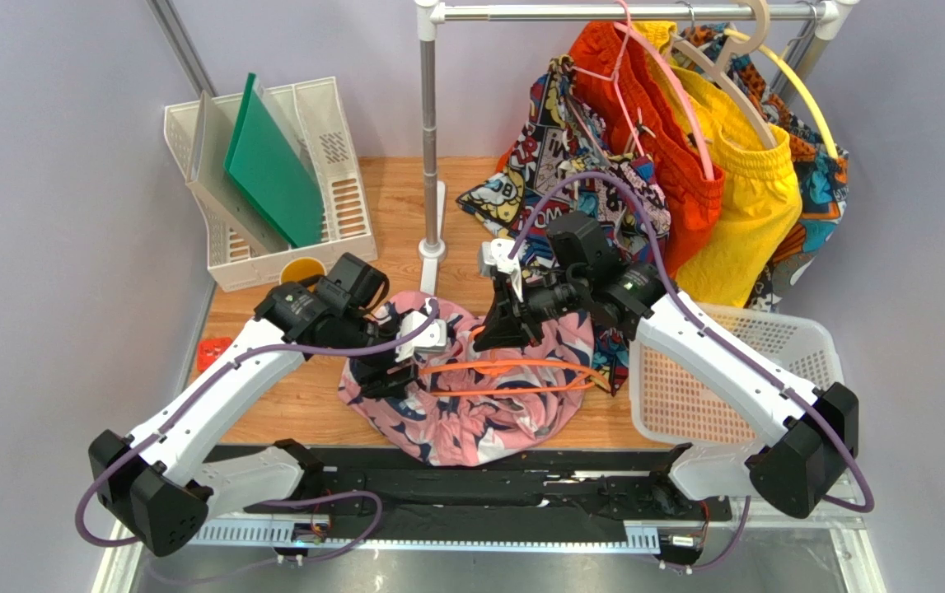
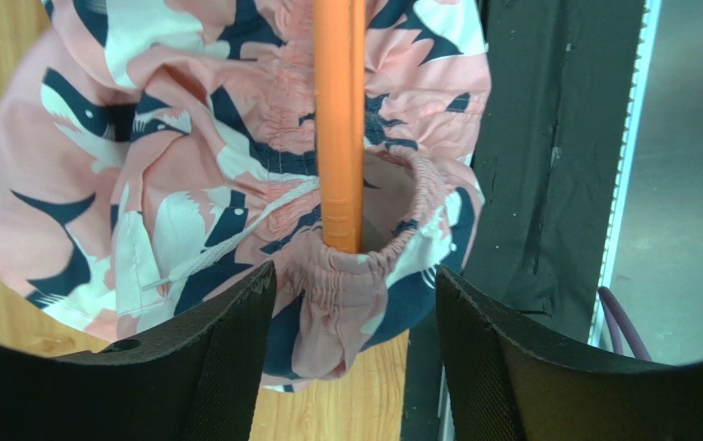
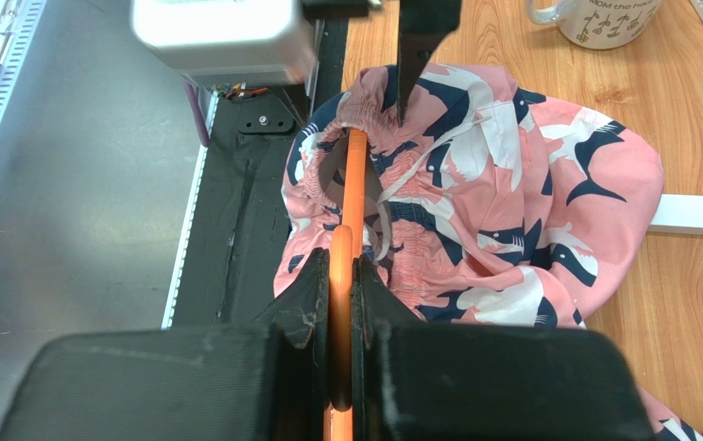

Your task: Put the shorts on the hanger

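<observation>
Top external view shows most of the hanger (image 1: 508,371), its orange frame crossing the shorts (image 1: 477,414) bunched on the wooden table (image 1: 403,198). A white basket (image 1: 700,395) sits to their right, and a file rack (image 1: 341,161) at the back left holds a green board (image 1: 269,161). The right gripper (image 3: 344,268) is clamped on the hook of the hanger, whose end runs into the waistband, while the left gripper (image 2: 355,280) stands wide astride that gathered waistband, holding nothing.

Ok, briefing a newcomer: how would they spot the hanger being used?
On the table before the clothes rail, pink bird-print shorts lie mid-table. The hanger lies across them. It alone is bright orange and off the rail; the others hang there.
</observation>
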{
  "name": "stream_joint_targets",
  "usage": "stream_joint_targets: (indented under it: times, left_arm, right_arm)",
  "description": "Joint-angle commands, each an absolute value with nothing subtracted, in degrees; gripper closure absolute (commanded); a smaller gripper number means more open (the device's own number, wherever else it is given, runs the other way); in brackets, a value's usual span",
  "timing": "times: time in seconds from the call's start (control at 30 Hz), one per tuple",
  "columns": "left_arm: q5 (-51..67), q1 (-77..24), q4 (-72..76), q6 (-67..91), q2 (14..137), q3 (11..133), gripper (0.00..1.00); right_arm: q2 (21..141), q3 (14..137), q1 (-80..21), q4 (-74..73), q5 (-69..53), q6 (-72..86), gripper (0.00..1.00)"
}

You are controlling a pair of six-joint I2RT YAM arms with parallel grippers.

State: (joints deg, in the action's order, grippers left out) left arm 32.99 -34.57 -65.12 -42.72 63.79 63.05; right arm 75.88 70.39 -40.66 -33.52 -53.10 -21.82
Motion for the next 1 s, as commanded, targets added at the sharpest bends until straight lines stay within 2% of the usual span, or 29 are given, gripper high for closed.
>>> stream_joint_targets:
  times: [0.0,0.1,0.13,0.2,0.23,0.33,0.63,0.67,0.7,0.73,0.8,0.83,0.9,0.97]
  left_arm:
    - [32.17,-34.19,-60.48,-38.94,62.58,59.69,0.32]
    - [32.25,-34.28,-56.35,-37.44,61.26,56.43,0.31]
    - [33.65,-34.19,-55.82,-37.27,61.43,56.16,0.34]
    - [35.5,-34.28,-55.63,-36.31,63.01,56.51,0.42]
    - [37.42,-34.28,-55.46,-36.04,63.54,57.21,0.5]
    - [39.37,-34.37,-53.19,-33.58,64.6,58.27,0.62]
    - [41.84,-34.54,-49.57,-28.92,64.6,58.89,0.74]
    - [42.01,-34.54,-49.48,-28.66,64.51,58.8,0.77]
    - [41.49,-34.54,-49.57,-28.22,64.51,58.62,1.0]
    - [40.96,-34.54,-49.57,-27.6,64.25,58.62,1.0]
    - [40.17,-34.02,-50.19,-27.07,63.55,58.01,1.0]
    - [39.91,-33.75,-50.01,-26.03,62.33,57.66,1.0]
    - [38.94,-32.79,-47.83,-24.18,61.0,55.91,1.0]
    - [38.67,-32.52,-46.68,-23.03,59.86,55.11,1.0]
  right_arm:
    - [74.62,70.14,-40.78,-30.32,-55.46,-21.62,1.0]
    - [74.97,69.7,-40.96,-29.53,-55.55,-21.19,1.0]
    - [74.97,69.61,-41.04,-28.84,-55.63,-20.92,1.0]
    - [74.97,69.26,-41.31,-27.87,-55.55,-19.7,1.0]
    - [75.14,69.17,-41.4,-26.82,-55.55,-19.25,1.0]
    - [75.58,68.56,-41.92,-24.36,-55.55,-16.88,1.0]
    - [76.55,67.76,-43.24,-18.2,-55.02,-11.69,1.0]
    - [76.64,68.02,-43.33,-18.11,-54.76,-11.6,1.0]
    - [76.47,68.38,-43.24,-19.15,-54.23,-11.51,1.0]
    - [76.29,69.77,-43.16,-20.38,-52.4,-11.69,0.98]
    - [75.85,71.8,-42.89,-28.15,-49.5,-12.65,0.8]
    - [74.89,73.46,-42.46,-30.91,-47.22,-13.61,0.57]
    - [72.44,73.39,-40.35,-36.09,-45.1,-13.45,0.29]
    - [66.93,71.03,-39.29,-38.92,-42.02,-17.37,0.26]
